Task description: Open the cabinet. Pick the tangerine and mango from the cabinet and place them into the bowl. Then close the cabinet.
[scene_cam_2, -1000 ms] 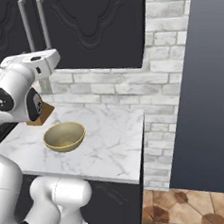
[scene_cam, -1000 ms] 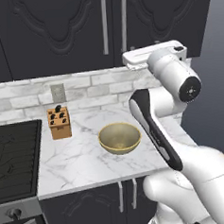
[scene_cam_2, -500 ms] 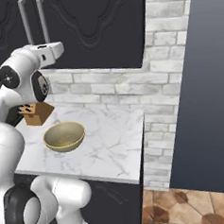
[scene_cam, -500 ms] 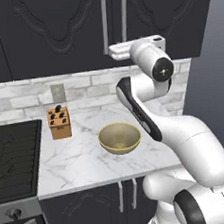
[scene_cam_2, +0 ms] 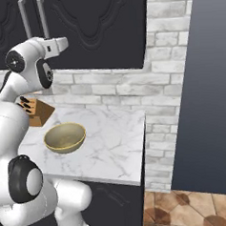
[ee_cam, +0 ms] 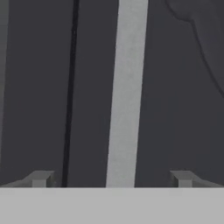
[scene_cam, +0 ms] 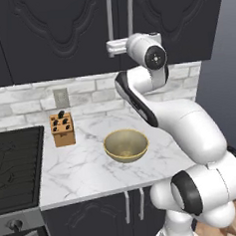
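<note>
White marble with grey veins forms the worktop (scene_cam: pixel 88 169), which runs from a black stove top (scene_cam: pixel 13 164) on the left to an open right end beside a dark grey wall (scene_cam_2: pixel 199 89). Behind it rises a backsplash of pale grey brick (scene_cam: pixel 24 99) with a small wall socket (scene_cam: pixel 61 98). Brown patterned tile floor (scene_cam_2: pixel 188 210) shows low on the right.

A wide, round, tan-gold bowl (scene_cam: pixel 126 145) sits near the middle of the worktop, closer to its front edge than to the back. A small wooden knife block (scene_cam: pixel 63 129) with dark handles stands near the back edge, left of the bowl and well apart from it.

Above the backsplash hangs the big dark charcoal cabinet (scene_cam: pixel 59 34), both carved doors closed, with two long vertical silver bar handles (scene_cam: pixel 109 16) side by side at the centre seam.

The white robot arm reaches up to the cabinet. Its gripper (ee_cam: pixel 112 179) faces the doors at the lower ends of the handles, fingers spread wide and holding nothing. In the hand view one silver handle (ee_cam: pixel 127 92) runs between the two fingertips (ee_cam: pixel 40 178), with the door seam just left of it.
</note>
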### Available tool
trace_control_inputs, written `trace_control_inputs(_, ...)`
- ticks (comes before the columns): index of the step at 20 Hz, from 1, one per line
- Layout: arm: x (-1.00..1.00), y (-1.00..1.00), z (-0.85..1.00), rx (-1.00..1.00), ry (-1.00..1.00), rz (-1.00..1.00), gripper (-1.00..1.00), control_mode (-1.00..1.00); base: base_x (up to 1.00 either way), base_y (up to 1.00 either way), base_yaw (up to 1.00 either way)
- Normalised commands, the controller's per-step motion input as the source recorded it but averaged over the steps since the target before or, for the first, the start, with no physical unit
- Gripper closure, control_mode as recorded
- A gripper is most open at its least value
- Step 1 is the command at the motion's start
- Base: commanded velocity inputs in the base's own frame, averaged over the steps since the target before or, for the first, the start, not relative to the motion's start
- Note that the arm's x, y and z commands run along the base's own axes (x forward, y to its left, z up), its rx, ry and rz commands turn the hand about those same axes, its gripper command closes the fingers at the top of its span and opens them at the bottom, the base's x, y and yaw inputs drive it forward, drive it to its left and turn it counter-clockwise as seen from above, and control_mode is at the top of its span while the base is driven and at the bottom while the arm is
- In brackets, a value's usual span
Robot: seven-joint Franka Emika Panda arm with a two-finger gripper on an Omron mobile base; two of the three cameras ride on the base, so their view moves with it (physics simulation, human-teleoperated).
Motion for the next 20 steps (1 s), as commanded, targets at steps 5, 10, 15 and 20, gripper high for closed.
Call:
trace_control_inputs(5, 1.0, 0.0, -0.38, 0.0, 0.03, 0.0, -1.0, -1.0, 0.0, 0.0, 0.0)
trace_control_inputs(10, 0.33, 0.0, -0.07, 0.0, 0.0, 0.0, 1.0, -1.0, 0.0, 0.0, 0.0)
trace_control_inputs(15, 0.0, 0.0, 0.0, 0.0, 0.0, 0.0, 1.0, -1.0, 0.0, 0.0, 0.0)
trace_control_inputs(20, -0.01, -0.13, 0.0, 0.0, -0.01, 0.0, 1.0, -1.0, 0.0, 0.0, 0.0)
